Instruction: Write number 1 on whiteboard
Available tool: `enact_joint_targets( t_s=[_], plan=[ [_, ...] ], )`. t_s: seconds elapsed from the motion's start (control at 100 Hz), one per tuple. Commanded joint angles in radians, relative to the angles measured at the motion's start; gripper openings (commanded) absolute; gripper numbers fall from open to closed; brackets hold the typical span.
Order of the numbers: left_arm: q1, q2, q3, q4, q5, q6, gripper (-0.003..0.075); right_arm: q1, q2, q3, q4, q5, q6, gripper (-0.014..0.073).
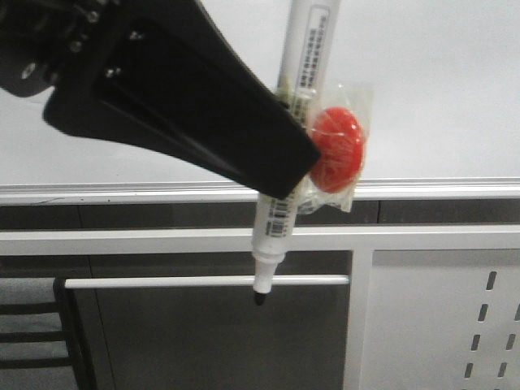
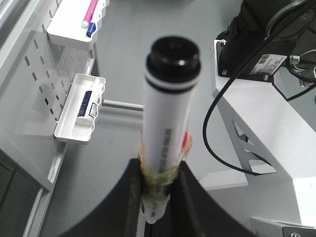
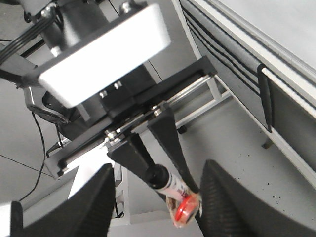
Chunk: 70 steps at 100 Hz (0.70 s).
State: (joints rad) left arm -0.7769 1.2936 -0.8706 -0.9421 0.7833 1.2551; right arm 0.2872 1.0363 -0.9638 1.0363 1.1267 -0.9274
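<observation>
whiteboard (image 1: 439,89) | pale grey-white, glossy, upright | spans 9 to 3 o'clock across upper front view | silver rail along lower edge | surface blank, no stroke visible

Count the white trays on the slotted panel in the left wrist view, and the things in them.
Trays: 2 (upper tray, lower tray)
Things inside: 3 (pink pen, blue pen, white tube)
Total: 5

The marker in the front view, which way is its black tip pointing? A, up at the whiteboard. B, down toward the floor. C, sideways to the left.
B: the marker hangs nearly upright in the left gripper, its black tip at the lower end, below the whiteboard rail.
</observation>
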Motion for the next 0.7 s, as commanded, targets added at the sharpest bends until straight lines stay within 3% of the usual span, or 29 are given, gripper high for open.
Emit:
enact_joint_targets(
  t_s=[0.0,0.12,0.44,0.69],
  plan=[
    [-0.009,-0.01,-0.043,-0.035,0.013,-0.016,-0.002,0.01,0.015,-0.045,0.038,-0.017,-0.012,0.0351],
    [-0.009,-0.008,-0.047,-0.011,0.013,-0.021,-0.002,0.022,0.04,-0.074,0.005,0.006,-0.012,0.0351],
    [-0.009,-0.008,-0.067,0.204,0.013,-0.192,-0.002,0.026,0.117,-0.178,-0.101,0.073,0.087,0.0342],
    [-0.009,-0.008,-0.143,0.345,0.022,-0.302,-0.002,0.13,0.177,-0.222,-0.175,0.054,0.14,0.0342]
  ],
)
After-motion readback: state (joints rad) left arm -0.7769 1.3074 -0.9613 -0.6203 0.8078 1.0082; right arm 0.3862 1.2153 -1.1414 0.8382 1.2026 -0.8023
